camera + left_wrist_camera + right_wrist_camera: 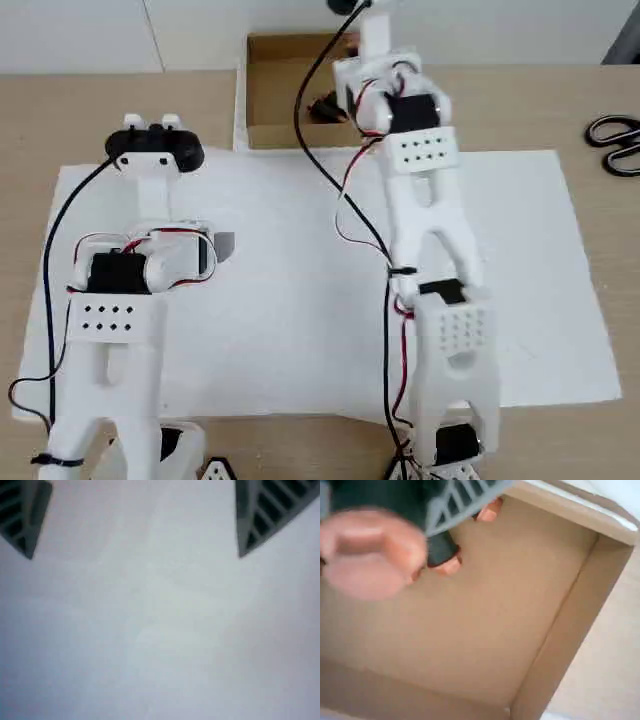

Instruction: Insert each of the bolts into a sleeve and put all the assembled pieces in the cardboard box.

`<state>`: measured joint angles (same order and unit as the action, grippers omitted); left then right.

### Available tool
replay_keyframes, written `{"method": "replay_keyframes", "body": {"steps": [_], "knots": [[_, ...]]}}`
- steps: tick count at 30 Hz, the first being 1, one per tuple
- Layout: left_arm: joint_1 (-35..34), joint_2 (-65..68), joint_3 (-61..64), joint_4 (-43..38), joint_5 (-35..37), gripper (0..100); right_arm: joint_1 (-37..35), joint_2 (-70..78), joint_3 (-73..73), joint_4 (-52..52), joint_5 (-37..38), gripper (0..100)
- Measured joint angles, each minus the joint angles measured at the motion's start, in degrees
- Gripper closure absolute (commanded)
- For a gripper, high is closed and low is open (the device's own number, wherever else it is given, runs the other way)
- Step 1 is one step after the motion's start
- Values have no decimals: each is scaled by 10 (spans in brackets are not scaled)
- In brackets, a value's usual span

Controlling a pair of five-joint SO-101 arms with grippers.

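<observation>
White sheet [300, 300] covers the table [60, 110] as left gripper [135, 555] hangs released over it; right gripper [427, 520] is above the box [560, 630] near a dark sleeve [440, 550], grip unclear.

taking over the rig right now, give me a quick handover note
Left gripper: open and empty, above the white sheet.
Right gripper: above the cardboard box, apparently shut on an orange-and-black piece, though it is blurred.
A dark piece with orange ends seems to lie on the box floor behind it.
Done: at least one assembled piece is at the box.
Left: release it, then check for unassembled parts.
</observation>
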<state>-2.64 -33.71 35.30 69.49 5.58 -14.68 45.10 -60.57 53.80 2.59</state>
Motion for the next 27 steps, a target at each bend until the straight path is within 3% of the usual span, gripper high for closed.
{"method": "replay_keyframes", "body": {"steps": [10, 18, 23, 27], "knots": [[0, 0, 0, 19, -2, 753, -32, 245, -236, -13, 39, 995], [0, 0, 0, 19, -2, 753, -30, 274, -249, -41, 47, 986], [0, 0, 0, 19, -2, 753, -30, 274, -249, -42, 57, 873], [0, 0, 0, 19, -2, 753, -31, 274, -250, -43, 57, 863]]}}
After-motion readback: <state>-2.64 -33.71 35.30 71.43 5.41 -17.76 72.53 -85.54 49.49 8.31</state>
